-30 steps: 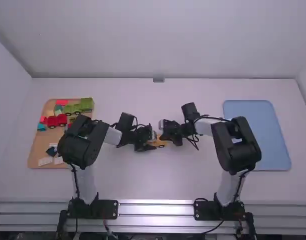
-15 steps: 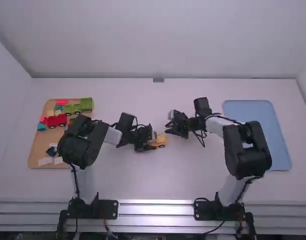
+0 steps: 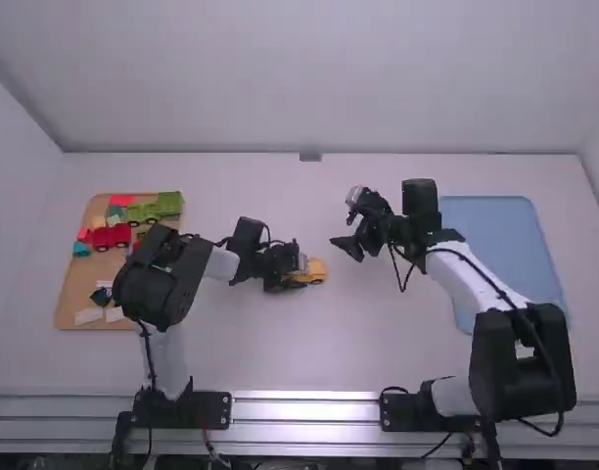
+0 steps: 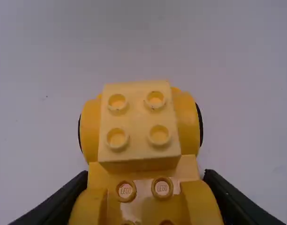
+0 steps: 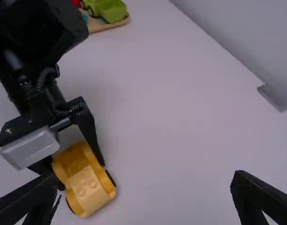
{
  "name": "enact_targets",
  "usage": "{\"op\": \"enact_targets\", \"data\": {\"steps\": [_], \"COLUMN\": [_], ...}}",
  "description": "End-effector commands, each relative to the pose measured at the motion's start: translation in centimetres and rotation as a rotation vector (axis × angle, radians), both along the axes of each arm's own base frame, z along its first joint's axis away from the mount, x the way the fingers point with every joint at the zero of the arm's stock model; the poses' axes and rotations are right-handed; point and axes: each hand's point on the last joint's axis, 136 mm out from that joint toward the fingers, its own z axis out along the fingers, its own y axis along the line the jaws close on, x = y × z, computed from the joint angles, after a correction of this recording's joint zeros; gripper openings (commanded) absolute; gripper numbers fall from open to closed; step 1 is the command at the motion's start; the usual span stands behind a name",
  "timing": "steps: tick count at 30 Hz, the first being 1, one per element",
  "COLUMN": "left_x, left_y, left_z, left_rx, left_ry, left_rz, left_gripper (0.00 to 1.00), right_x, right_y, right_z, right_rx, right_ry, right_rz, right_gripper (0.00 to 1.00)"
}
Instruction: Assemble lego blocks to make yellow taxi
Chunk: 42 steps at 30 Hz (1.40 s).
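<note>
Where the high view looks down on the white table (image 3: 280,352) and the pale wall (image 3: 309,88), the left gripper (image 3: 300,273) pinches the yellow car (image 3: 316,270) — partly hidden — while the right gripper (image 3: 342,221) hangs apart, jaws spread. The left wrist view details four studs on a pale block (image 4: 139,119); the car's near end is cut off. The right wrist view catches a grey fitting (image 5: 276,96) by the wall.

One yellow car (image 4: 139,122); one blue tray (image 3: 515,230), right; one tan tray (image 3: 76,279), left, bearing one red truck (image 3: 111,236) and one green truck (image 3: 167,205).
</note>
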Motion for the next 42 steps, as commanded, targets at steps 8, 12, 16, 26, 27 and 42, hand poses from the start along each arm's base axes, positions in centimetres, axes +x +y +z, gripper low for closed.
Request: {"op": "enact_targets", "data": {"steps": [8, 12, 16, 26, 27, 42], "left_x": [0.2, 0.1, 0.7, 3.2, 3.2, -1.4], "left_y": [-0.3, -0.2, 0.1, 5.0, 5.6, 22.0], "left_z": [-0.1, -0.2, 0.5, 13.4, 14.3, 27.8], "left_rx": [0.04, 0.038, 0.029, 0.043, 0.055, 0.002], "left_ry": [-0.012, 0.001, 0.006, 0.052, 0.066, 0.025], "left_rz": [-0.051, -0.042, -0.01, 0.346, 0.398, 1.617], "left_gripper": [0.74, 0.99, 0.99, 0.99, 0.99, 0.99], "right_x": [-0.6, -0.7, -0.8, -0.5, -0.5, 0.4], "right_y": [-0.6, -0.9, -1.7, -1.8, -1.8, -1.5], "right_z": [-0.2, 0.6, 1.4, 2.0, 2.1, 4.1], "right_rx": [-0.006, 0.003, 0.007, 0.017, 0.019, 0.061], "right_ry": [-0.045, -0.059, -0.066, -0.09, -0.096, -0.181], "right_rz": [-0.277, -0.282, -0.301, -0.303, -0.303, -0.303], "right_gripper": [0.99, 0.99, 0.99, 0.99, 0.98, 0.98]}}
